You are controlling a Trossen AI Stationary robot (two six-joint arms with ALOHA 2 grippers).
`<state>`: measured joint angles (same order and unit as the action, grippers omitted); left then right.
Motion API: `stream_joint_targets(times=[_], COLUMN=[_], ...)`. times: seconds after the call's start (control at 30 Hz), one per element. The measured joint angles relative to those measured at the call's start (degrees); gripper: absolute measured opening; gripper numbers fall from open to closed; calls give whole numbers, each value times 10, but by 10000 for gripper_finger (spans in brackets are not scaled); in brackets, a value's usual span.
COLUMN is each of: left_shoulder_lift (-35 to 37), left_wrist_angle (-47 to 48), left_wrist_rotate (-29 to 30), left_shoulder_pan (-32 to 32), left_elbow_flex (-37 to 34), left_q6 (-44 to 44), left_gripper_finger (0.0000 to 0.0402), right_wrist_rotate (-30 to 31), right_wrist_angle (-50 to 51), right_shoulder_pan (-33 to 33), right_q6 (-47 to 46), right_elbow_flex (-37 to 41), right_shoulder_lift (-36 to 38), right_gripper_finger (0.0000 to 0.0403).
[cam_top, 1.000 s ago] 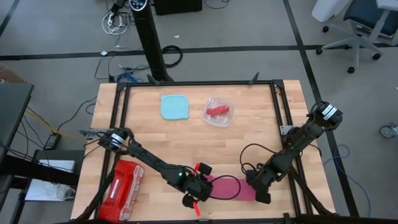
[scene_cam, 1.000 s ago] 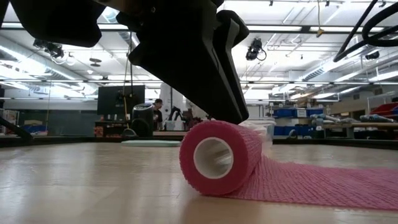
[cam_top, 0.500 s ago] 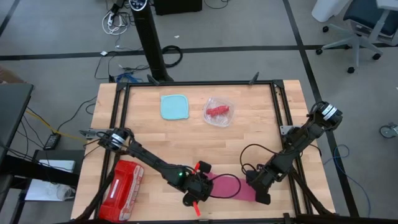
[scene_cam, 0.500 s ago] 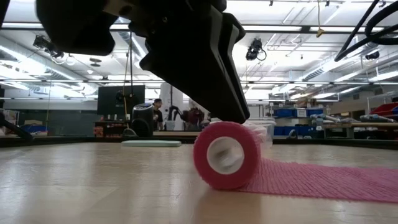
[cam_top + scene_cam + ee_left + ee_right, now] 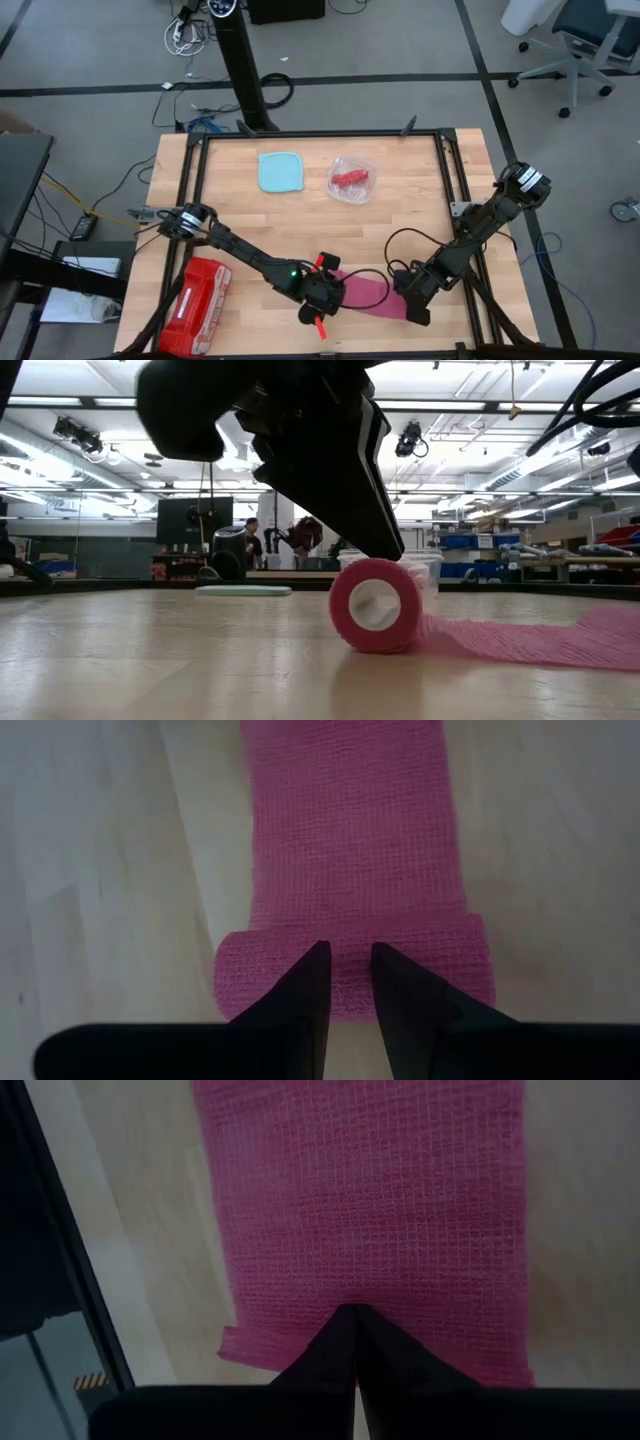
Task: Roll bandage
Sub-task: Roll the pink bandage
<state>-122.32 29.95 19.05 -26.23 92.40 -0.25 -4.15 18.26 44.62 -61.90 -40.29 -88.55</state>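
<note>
Bandage [image 5: 362,292]: roll pressed under narrowly parted left gripper [image 5: 348,982]; tail pinned by closed right gripper [image 5: 354,1330]; skewing risked, apparently, if pressed off-centre.

1. In the high view the left tool [image 5: 322,300] covers the rolled end of the bandage [image 5: 365,294].
2. In the low view the flat strip runs out past the picture's right edge.
3. In the right wrist view the right tool [image 5: 352,1342] hides the middle of the bandage's end edge.
4. The red contents of the clear container [image 5: 352,179] are too small to identify.
5. A person [image 5: 254,542] beyond the desk is too distant to make out.
</note>
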Motion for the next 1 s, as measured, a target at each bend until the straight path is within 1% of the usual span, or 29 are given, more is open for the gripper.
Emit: stream_joint_targets(times=[0.13,0.47,0.57,0.73,0.77,0.83,1.0], left_shoulder_lift=[0,0,0,1,1,1,0], left_wrist_angle=[1,16,19,24,22,13,-11], left_wrist_rotate=[0,0,-2,-4,-4,-4,-6], left_shoulder_pan=[5,18,19,19,19,19,18], left_elbow_flex=[0,0,0,0,0,0,-1], left_q6=[2,19,34,53,54,48,48], left_gripper_finger=[80,80,80,80,80,81,81], right_wrist_rotate=[27,36,66,153,163,166,163], right_wrist_angle=[0,46,31,-8,-14,-32,-33], right_shoulder_pan=[0,7,7,0,-4,-13,-20], right_q6=[5,-3,2,43,48,54,56], right_elbow_flex=[0,0,-1,-1,-1,-1,-1], right_shoulder_lift=[7,48,59,54,53,53,55], right_gripper_finger=[5,6,6,6,6,6,6])
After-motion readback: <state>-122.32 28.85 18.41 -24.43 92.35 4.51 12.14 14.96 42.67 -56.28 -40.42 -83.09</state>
